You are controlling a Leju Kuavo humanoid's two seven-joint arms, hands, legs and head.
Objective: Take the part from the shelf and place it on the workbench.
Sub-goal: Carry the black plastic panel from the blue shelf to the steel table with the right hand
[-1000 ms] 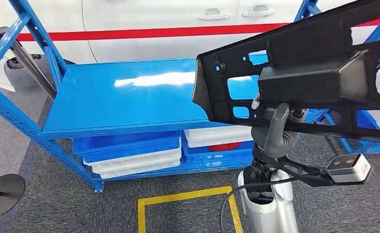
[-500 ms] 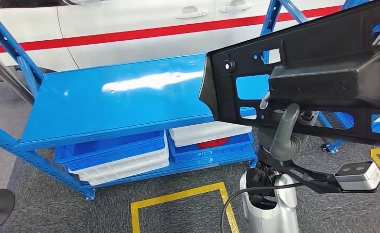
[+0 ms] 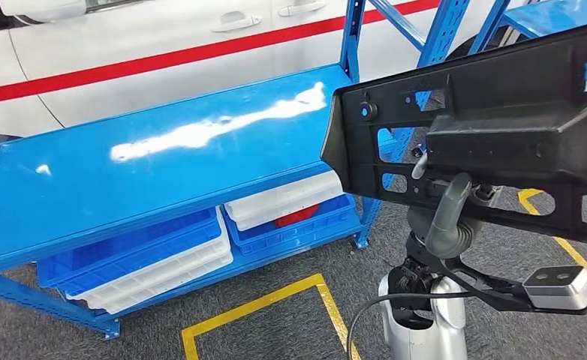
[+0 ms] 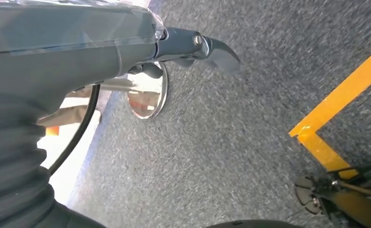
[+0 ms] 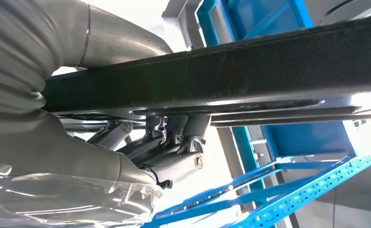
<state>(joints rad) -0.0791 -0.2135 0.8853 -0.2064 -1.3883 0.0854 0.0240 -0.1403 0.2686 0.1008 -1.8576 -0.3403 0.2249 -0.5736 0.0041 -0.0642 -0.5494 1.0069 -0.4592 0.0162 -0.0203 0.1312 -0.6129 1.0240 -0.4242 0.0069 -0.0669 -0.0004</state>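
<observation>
Right hand, at centre right of the head view, grasps the lower bar of the black part, thumb wrapped over the front; in the right wrist view its fingers curl up against the underside of the bar. The part is a large, flat, perforated plastic frame with a box-shaped boss, carried in the air across the upper right of the frame, clear of the blue shelf. Left hand hangs beside the body over grey carpet, its dark fingers extended with nothing between them, hence released.

Compared with the pictures of one second and half a second ago, the shelf and the white car behind it have slid toward the left and tilted, while the part and the right hand keep nearly the same place in the frame. This is read as the robot turning with its load, not as any movement of the shelf. Stacked blue and white bins lie on the lower level.

Judgement: pick-up is complete and the carrying phase is under way; the workbench has still to be reached.
</observation>
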